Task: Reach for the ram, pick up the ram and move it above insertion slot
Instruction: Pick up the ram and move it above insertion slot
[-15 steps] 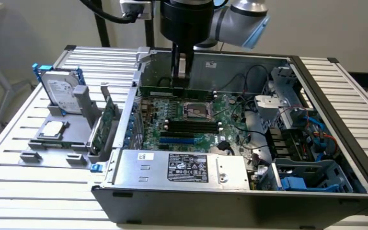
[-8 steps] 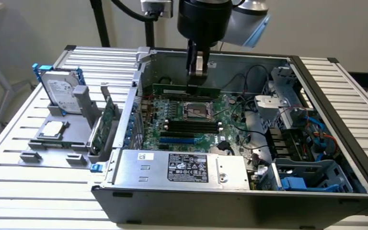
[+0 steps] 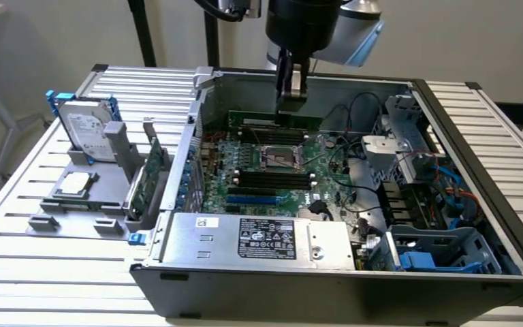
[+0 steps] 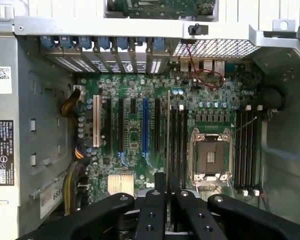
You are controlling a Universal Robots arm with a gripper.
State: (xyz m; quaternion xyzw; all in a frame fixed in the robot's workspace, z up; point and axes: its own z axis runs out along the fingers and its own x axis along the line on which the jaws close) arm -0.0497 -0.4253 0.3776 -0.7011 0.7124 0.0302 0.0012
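Above the motherboard (image 3: 271, 174), pincer (image 3: 291, 102) clenched on the ram (image 3: 275, 121): long narrow green stick, edge-on.

A slatted metal desk (image 3: 25, 197) carries everything. Directly below the end effector (image 3: 291, 102) sits an open computer case (image 3: 334, 286). Off to the exterior view's left of the end effector, a grey holder (image 3: 71, 204) rests on the slats, beside the case.

green ram (image 3: 275, 121) with black chips, black tool (image 3: 291, 102), green motherboard (image 4: 140, 135), blue slot (image 4: 144, 127), silver hard drive (image 3: 89, 129).
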